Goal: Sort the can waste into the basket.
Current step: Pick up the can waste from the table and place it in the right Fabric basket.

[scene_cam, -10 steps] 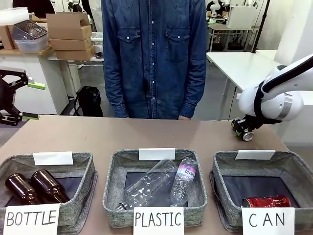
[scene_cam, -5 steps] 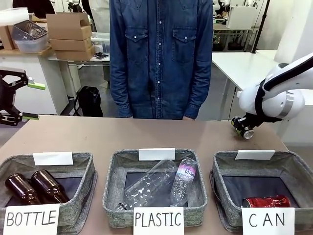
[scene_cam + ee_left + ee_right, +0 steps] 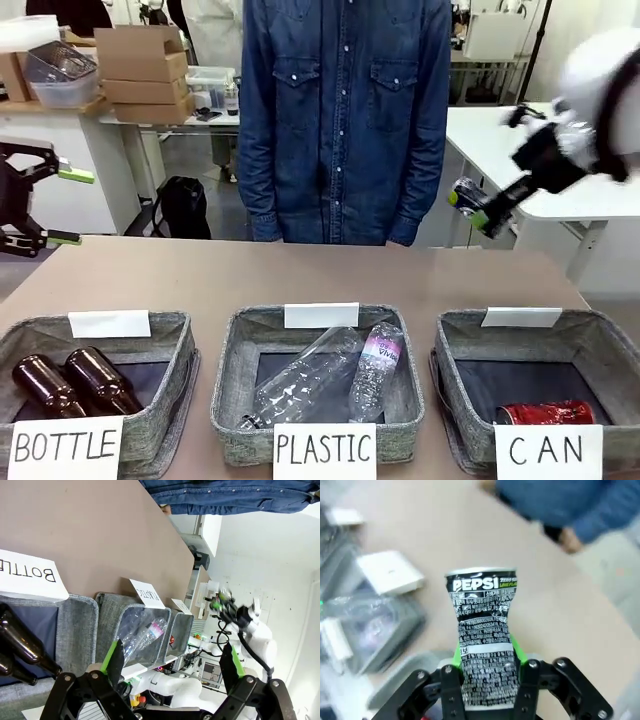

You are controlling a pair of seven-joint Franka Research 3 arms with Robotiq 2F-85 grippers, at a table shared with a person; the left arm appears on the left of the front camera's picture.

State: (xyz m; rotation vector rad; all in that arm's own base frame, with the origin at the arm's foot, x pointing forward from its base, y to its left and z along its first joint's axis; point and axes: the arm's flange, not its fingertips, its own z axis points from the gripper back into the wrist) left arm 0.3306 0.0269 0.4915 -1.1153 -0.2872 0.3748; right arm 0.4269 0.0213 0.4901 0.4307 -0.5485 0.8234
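My right gripper [image 3: 482, 207] is raised at the right, above the table's far edge, shut on a black can [image 3: 483, 630] with silver print whose end [image 3: 466, 194] points left. In the right wrist view the dented can stands between the green pads [image 3: 519, 652]. A red can [image 3: 546, 412] lies in the grey basket signed CAN [image 3: 600, 345] at the front right. My left gripper [image 3: 40, 205] hangs open at the far left edge, off the table; its fingers [image 3: 114, 655] hold nothing.
A basket signed BOTTLE [image 3: 170, 345] holds two brown bottles [image 3: 70, 382]. The middle basket signed PLASTIC [image 3: 235, 360] holds clear plastic bottles [image 3: 330, 375]. A person in a denim shirt [image 3: 345, 110] stands at the far side. The brown table [image 3: 300, 275] lies bare behind the baskets.
My right gripper has lifted from the table's far right up and a little left, carrying the black can. The person has shifted slightly right. The left arm has stayed still.
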